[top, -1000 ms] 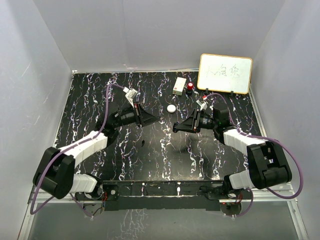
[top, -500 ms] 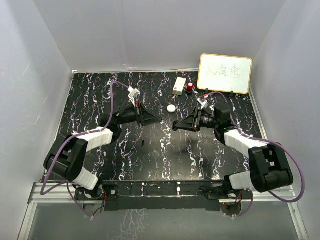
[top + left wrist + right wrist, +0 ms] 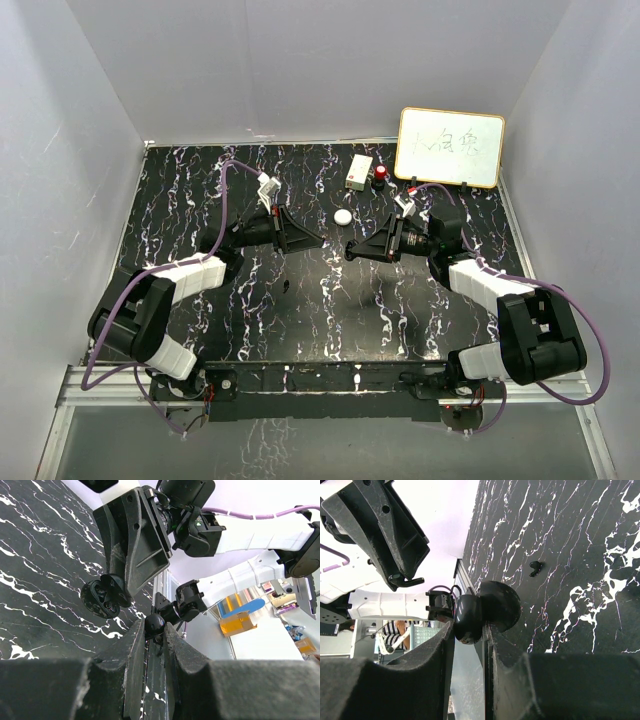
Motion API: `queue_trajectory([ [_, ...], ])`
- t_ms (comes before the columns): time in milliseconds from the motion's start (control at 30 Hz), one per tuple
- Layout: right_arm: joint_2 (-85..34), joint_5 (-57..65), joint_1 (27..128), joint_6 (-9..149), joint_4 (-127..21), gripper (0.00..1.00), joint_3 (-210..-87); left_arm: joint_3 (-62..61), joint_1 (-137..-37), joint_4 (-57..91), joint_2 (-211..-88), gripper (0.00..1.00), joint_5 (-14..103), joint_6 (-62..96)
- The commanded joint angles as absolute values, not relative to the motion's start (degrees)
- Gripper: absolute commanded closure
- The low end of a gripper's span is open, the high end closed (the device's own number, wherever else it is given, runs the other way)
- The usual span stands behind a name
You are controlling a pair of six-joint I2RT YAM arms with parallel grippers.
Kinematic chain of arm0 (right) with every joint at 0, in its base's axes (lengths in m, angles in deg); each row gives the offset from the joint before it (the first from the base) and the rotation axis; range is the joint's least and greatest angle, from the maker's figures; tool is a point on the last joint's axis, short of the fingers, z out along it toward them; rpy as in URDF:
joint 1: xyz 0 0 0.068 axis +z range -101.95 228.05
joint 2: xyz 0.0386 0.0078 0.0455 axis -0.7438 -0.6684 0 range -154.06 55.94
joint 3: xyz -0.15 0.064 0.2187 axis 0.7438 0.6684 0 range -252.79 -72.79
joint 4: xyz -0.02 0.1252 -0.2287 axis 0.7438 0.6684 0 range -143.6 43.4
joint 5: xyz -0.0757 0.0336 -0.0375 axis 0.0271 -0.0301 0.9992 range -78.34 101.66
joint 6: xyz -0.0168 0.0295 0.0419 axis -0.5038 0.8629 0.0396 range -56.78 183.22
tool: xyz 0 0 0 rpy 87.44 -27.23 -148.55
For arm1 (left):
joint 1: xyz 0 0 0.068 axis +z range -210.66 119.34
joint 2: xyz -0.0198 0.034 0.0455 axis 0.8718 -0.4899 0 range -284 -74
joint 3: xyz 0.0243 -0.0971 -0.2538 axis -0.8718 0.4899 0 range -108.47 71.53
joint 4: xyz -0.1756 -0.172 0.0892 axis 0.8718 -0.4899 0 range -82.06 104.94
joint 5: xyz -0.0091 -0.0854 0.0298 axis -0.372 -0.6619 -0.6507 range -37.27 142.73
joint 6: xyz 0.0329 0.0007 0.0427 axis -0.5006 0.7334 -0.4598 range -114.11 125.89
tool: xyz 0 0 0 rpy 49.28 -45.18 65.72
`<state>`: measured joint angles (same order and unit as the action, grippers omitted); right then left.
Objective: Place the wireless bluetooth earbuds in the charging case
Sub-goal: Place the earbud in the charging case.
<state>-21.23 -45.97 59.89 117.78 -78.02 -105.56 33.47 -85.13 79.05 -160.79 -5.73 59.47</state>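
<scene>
My left gripper (image 3: 318, 239) is shut on a tiny black earbud (image 3: 154, 623), pinched at the fingertips (image 3: 136, 635) and held above the table. My right gripper (image 3: 351, 254) is shut on the black round charging case (image 3: 469, 611), whose lid (image 3: 501, 605) hangs open. The two grippers face each other a short gap apart at mid-table. The open case also shows in the left wrist view (image 3: 101, 596), just left of the held earbud. A second black earbud (image 3: 287, 287) lies on the table nearer the front, and it shows in the right wrist view (image 3: 535, 568).
A small white round puck (image 3: 343, 216) lies just behind the grippers. A white box (image 3: 359, 171) and a red-topped object (image 3: 381, 174) stand at the back. A whiteboard (image 3: 450, 147) leans at the back right. White walls enclose the black marbled table (image 3: 200, 200).
The left arm swung its elbow inward and its gripper moved slightly right toward the right gripper, still holding the earbud. The right gripper has barely moved.
</scene>
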Motion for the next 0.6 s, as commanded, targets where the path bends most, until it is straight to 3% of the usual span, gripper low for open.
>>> queue_trajectory([
  [0,-19.8,-46.9,59.6,118.6,-82.4,1.00,-105.8,31.0,-84.8,80.1,-160.1,1.00,-6.0,57.7],
  [233,-21.1,-46.0,59.9,123.7,-89.3,1.00,-104.5,32.5,-84.9,88.8,-162.1,1.00,-0.7,61.1],
  [567,-23.2,-44.7,61.4,126.8,-93.2,1.00,-105.3,30.9,-85.8,109.3,-170.6,1.00,-2.2,72.3],
])
